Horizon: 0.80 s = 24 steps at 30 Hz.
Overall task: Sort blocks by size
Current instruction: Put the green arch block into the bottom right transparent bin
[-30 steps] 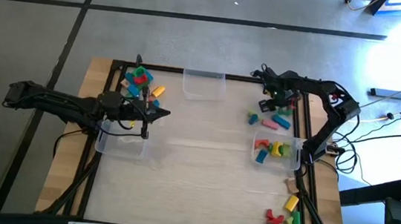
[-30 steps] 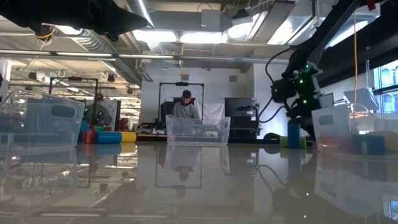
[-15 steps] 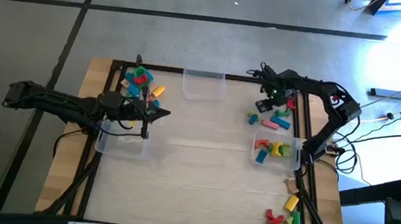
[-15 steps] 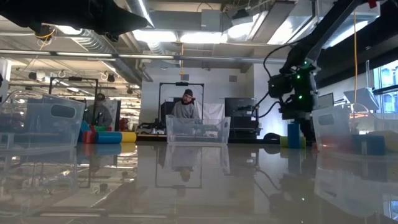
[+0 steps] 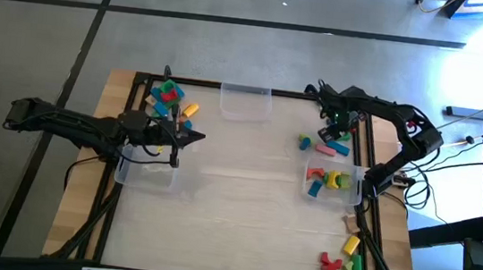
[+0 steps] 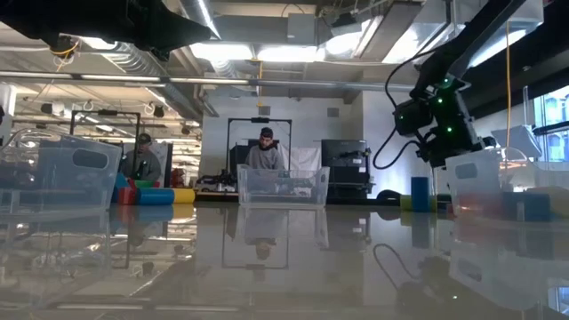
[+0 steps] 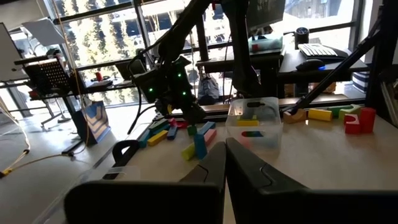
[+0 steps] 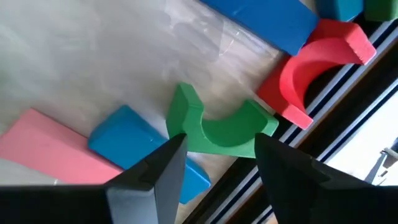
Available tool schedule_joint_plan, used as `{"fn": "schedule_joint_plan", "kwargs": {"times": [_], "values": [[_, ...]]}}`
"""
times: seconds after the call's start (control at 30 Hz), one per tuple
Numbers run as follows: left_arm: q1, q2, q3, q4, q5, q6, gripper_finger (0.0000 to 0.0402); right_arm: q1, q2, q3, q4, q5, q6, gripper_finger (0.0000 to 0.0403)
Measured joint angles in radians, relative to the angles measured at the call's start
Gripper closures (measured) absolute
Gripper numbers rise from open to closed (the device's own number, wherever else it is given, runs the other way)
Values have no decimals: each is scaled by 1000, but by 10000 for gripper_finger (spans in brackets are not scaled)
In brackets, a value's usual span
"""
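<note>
My right gripper (image 5: 337, 124) points steeply down at the far right of the table, over loose blocks (image 5: 323, 144). In the right wrist view it (image 8: 221, 140) is open, one fingertip above each end of a green arch block (image 8: 217, 124). The arch lies on the table beside a blue block (image 8: 134, 146), a pink bar (image 8: 43, 146) and a red arch (image 8: 314, 65). More blocks are heaped at the far left (image 5: 170, 101). My left gripper (image 5: 176, 142) is shut, level and holds nothing, above a clear bin (image 5: 148, 170).
A clear bin (image 5: 331, 179) with several blocks stands just nearer than the loose ones. Another clear bin (image 5: 245, 101) stands at the far middle. More blocks (image 5: 345, 258) lie near the right front corner. A black frame rail (image 5: 368, 148) runs beside my right gripper. People sit beyond the table (image 6: 264, 151).
My right gripper has risen a little and shifted toward the table's right edge, rolling about its pointing line. Its finger gap looks the same. The blocks on the table have stayed where they were.
</note>
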Motion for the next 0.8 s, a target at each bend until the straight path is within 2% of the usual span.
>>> {"fn": "schedule_joint_plan", "kwargs": {"times": [0.33, 0.6, 0.8], "values": [[0, 0, 0, 9, 0, 13, 398, 7, 2, -11, 11, 17, -42, 208], [0, 0, 0, 10, 0, 23, 398, 5, -60, 46, -66, -17, -61, 208], [0, 0, 0, 3, 0, 16, 398, 6, -69, 12, -80, -49, -130, 208]]}}
